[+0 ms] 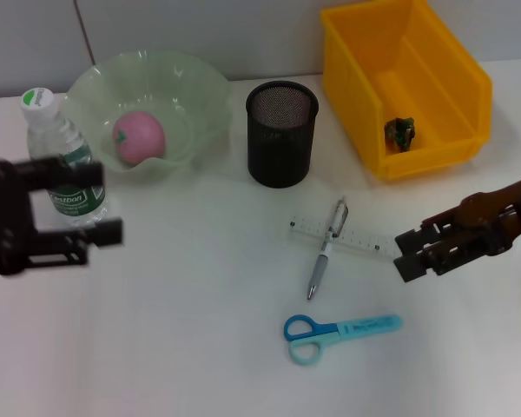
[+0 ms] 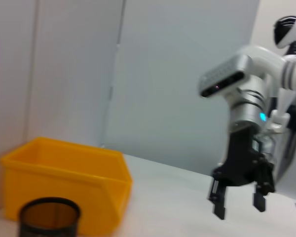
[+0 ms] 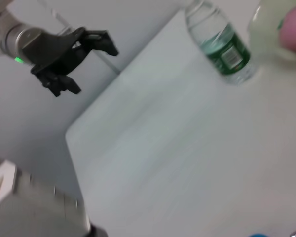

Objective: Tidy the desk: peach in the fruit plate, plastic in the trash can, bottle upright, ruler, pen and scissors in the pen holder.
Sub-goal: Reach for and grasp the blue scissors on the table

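Observation:
The pink peach (image 1: pixel 139 136) lies in the pale green fruit plate (image 1: pixel 187 87). Next to the plate, a water bottle (image 1: pixel 65 161) stands upright. A green plastic scrap (image 1: pixel 400 133) lies in the yellow bin (image 1: pixel 434 61). A clear ruler (image 1: pixel 365 241) lies on the table with a silver pen (image 1: pixel 325 252) across it, and the blue scissors (image 1: pixel 339 331) lie nearer to me. The black mesh pen holder (image 1: pixel 281 132) looks empty. My left gripper (image 1: pixel 108 202) hangs open in front of the bottle, holding nothing. My right gripper (image 1: pixel 404 254) hovers open just right of the ruler.
The left wrist view shows the yellow bin (image 2: pixel 64 182), the pen holder (image 2: pixel 49 217) and my right gripper (image 2: pixel 238 205) above the table. In the right wrist view are the bottle (image 3: pixel 222 44), my left gripper (image 3: pixel 91 66) and the table's edge (image 3: pixel 76 148).

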